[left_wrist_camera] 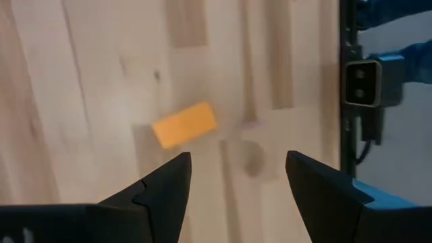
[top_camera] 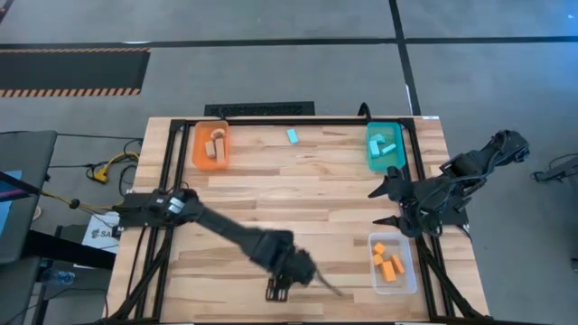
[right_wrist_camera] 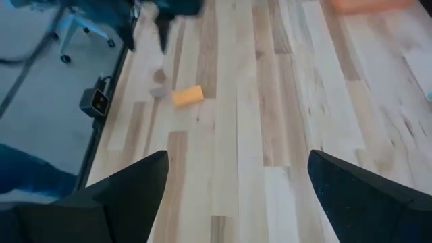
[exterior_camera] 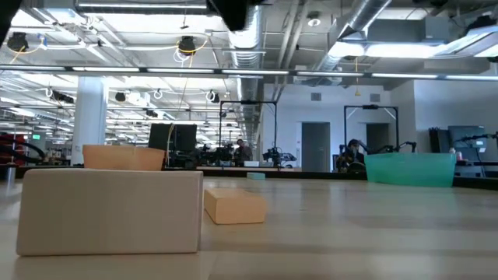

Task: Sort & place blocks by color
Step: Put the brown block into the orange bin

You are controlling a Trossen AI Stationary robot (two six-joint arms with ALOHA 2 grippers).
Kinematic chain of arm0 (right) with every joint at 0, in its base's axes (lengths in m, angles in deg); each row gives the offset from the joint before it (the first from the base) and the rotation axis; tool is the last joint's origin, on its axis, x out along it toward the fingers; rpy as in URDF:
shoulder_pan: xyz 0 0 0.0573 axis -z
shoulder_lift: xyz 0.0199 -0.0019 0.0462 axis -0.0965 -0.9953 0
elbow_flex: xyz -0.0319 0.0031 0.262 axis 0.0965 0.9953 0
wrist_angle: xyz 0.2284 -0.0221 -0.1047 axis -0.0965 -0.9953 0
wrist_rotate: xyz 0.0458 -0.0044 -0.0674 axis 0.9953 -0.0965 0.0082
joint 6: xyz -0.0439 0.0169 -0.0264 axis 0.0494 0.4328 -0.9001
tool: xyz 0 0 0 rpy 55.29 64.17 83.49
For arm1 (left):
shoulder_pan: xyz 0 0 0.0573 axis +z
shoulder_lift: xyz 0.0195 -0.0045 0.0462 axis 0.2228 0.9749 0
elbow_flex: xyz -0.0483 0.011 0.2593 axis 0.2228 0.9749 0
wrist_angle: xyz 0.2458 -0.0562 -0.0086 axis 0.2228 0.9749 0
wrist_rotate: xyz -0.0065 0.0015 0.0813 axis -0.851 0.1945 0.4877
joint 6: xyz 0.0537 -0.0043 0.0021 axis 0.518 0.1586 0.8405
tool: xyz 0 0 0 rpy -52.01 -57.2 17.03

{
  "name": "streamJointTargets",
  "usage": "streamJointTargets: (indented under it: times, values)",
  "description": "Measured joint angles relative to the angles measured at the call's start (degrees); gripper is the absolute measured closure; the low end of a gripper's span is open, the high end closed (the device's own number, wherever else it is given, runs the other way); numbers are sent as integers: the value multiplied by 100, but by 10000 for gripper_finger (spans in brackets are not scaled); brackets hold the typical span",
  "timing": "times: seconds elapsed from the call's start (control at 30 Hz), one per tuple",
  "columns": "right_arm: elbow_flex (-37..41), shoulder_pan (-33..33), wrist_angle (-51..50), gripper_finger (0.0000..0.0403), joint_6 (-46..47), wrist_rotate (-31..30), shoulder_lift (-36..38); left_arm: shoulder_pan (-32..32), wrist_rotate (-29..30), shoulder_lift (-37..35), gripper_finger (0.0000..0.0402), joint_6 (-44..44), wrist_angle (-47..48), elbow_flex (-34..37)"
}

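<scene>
The left gripper (left_wrist_camera: pixel 236 179) hovers open above an orange block (left_wrist_camera: pixel 184 124) near the table's (top_camera: pixel 298 190) front edge, apparently lining up to take it. The right gripper (top_camera: pixel 390 205) waits with jaws wide between the teal tray (top_camera: pixel 384 162) and the clear tray (top_camera: pixel 406 282) of orange blocks. A blue block (top_camera: pixel 293 135) lies loose at the back.

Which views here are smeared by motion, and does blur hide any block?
High view: the left arm is streaked, and no block shows under it. Left wrist view: the tabletop is smeared, yet the orange block reads beyond the open fingers. Right wrist view: the same block is soft but clear. Low view: steady.
</scene>
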Motion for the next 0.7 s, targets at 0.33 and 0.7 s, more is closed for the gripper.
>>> streamJointTargets:
  times: [0.33,0.7]
  values:
    - [91,-13,761,25,516,50,-383,-1246,1505,-38,171,-1173,-281,259]
    - [92,-35,1606,25,1727,115,-1174,-1692,2182,-105,171,-1400,-1449,1686]
